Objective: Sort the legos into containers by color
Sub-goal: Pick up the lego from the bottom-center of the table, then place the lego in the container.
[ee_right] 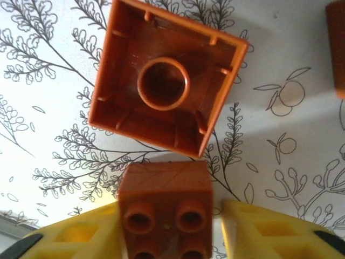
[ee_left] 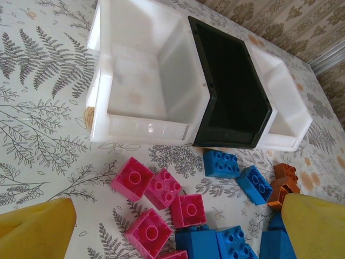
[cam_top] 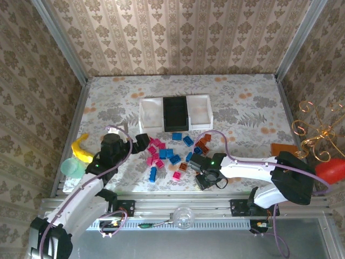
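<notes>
Between the yellow fingers [ee_right: 81, 237] of the right gripper [ee_right: 170, 229], at 6 o'clock in its wrist view: one orange-brown brick [ee_right: 164, 199], studs toward the lens. Jaws narrow around it, the finger at 8 o'clock against its side, a thin pale gap before the finger at 4 o'clock. Clamped firm or merely bracketed: cannot tell. On the flowered table [ee_right: 48, 108] or lifted off it: likewise unclear. At 12 o'clock of that brick and just beside it, an upturned brick [ee_right: 164, 75] of the same colour, hollow underside and centre tube showing. At 2 o'clock, cut by the frame edge, the corner of another orange piece [ee_right: 337, 48].

Seen from above, right gripper [cam_top: 195, 162] low at 4 o'clock of the scattered legos [cam_top: 164, 154]. Pink bricks [cam_top: 153, 151] toward 9 o'clock of the heap, blue bricks [cam_top: 168, 154] through the middle, orange ones [cam_top: 204, 143] at 2 o'clock.

At 9 o'clock of the heap, left gripper [cam_top: 141, 143], spread wide and holding nothing. In its wrist view, left gripper [ee_left: 175, 229] with one yellow finger in each bottom corner, pink bricks [ee_left: 161, 189] and blue bricks [ee_left: 221, 163] lying loose in the span between.

At 12 o'clock of the heap, near it but apart, the containers [cam_top: 142, 116]: three open trays joined in a row, white [ee_left: 140, 129], black [ee_left: 229, 137], white. All legos outside them, on the table [cam_top: 242, 108].

Farther out, at 9 o'clock of the left gripper, a yellow banana toy [cam_top: 81, 151].
</notes>
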`<state>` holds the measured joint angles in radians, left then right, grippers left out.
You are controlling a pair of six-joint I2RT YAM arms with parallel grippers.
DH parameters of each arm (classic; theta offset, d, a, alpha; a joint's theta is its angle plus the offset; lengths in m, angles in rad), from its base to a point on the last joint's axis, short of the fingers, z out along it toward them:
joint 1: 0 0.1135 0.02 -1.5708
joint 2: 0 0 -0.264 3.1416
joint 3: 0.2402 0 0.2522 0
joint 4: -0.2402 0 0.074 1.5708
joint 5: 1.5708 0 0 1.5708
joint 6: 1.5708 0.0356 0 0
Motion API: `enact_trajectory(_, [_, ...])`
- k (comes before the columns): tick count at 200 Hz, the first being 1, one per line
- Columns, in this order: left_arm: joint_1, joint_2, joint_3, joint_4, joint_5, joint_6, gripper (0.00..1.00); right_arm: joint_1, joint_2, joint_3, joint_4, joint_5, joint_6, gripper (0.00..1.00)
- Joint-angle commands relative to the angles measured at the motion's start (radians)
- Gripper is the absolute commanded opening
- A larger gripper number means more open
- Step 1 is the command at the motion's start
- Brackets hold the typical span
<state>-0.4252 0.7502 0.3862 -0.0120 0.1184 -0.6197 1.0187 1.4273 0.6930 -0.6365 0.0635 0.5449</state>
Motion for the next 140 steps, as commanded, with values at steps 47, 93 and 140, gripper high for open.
enact_trajectory(47, [-0.025,0.028,0.056,-0.018,-0.005,0.054,1.0,0.001,-0.12,0.016,0.017,-0.064,-0.053,0.31])
enact_trajectory(93, [-0.026,0.023,0.061,-0.053,-0.011,0.052,1.0,-0.217,-0.236,0.151,0.057,-0.034,-0.095,0.31])
enact_trajectory(140, [-0.075,0.021,0.093,-0.165,-0.058,0.056,1.0,-0.463,0.082,0.447,0.233,0.012,-0.095,0.31])
